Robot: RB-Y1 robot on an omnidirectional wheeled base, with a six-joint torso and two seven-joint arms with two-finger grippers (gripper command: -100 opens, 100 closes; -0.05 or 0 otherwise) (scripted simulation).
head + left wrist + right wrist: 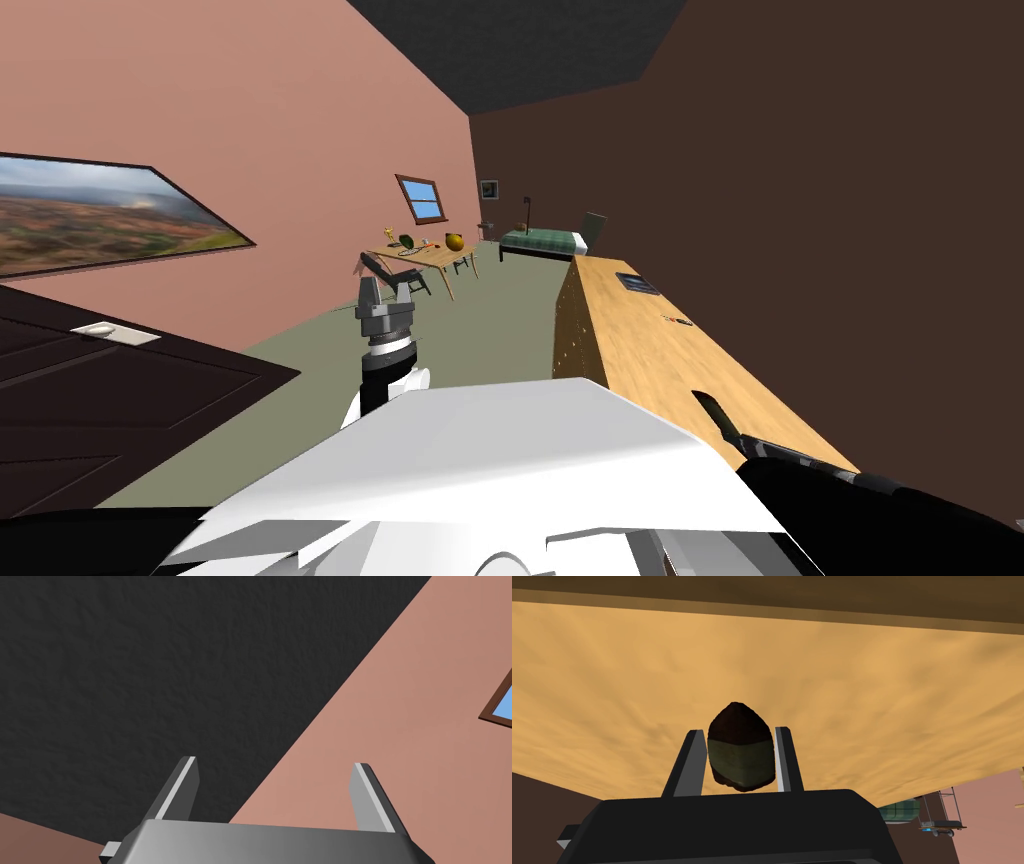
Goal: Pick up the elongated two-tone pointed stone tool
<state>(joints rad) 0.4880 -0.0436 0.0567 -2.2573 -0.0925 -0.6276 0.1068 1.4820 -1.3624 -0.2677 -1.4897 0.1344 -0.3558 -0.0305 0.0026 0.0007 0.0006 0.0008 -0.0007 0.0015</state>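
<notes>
The stone tool (741,748) is an elongated pointed piece, dark brown at the tip and olive green lower down. My right gripper (739,731) is shut on it, one finger pressing each side, just above a long light wooden counter top (862,701). In the head view the right arm reaches over that counter (650,350) at the lower right, its dark end (714,412) pointing along the top. My left gripper (386,290) is raised in front of my chest, and its wrist view shows it (274,762) open and holding nothing.
Farther along the counter lie a flat dark item (637,283) and a small reddish one (678,320). A dark panelled door (120,390) stands at my left. Across the green floor are a low table with fruit (430,255), a chair (390,275) and a bed (545,241).
</notes>
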